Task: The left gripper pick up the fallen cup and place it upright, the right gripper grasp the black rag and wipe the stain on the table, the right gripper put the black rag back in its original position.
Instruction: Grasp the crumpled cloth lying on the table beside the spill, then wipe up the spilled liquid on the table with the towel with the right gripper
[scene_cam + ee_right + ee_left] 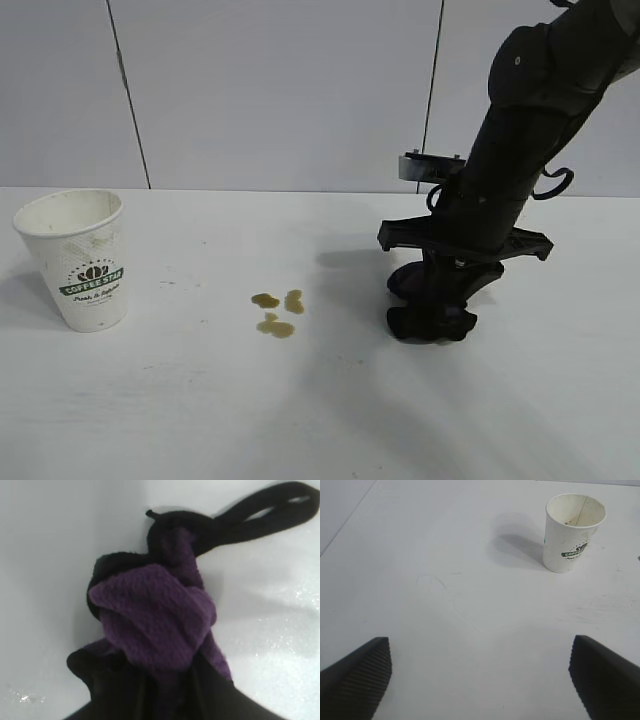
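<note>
Under my right tool point(430, 318) sits the black rag point(155, 625), pinched tight; coffee stain point(277, 311) and upright cup point(78, 256) lie beyond, my left tool point(480, 680) wide open.

light: bright, even, soft overall
shadows: faint grey one beside the cup point(574, 532) on the table point(200, 400); diffuse patch left of the right gripper point(432, 318)
glare: small sparkles on the tabletop in the right wrist view
blur: black rag point(155, 620) soft, very close to the lens; its weave is just readable
focus: exterior view sharp; left gripper point(480, 680) fingertips slightly soft at frame bottom
</note>
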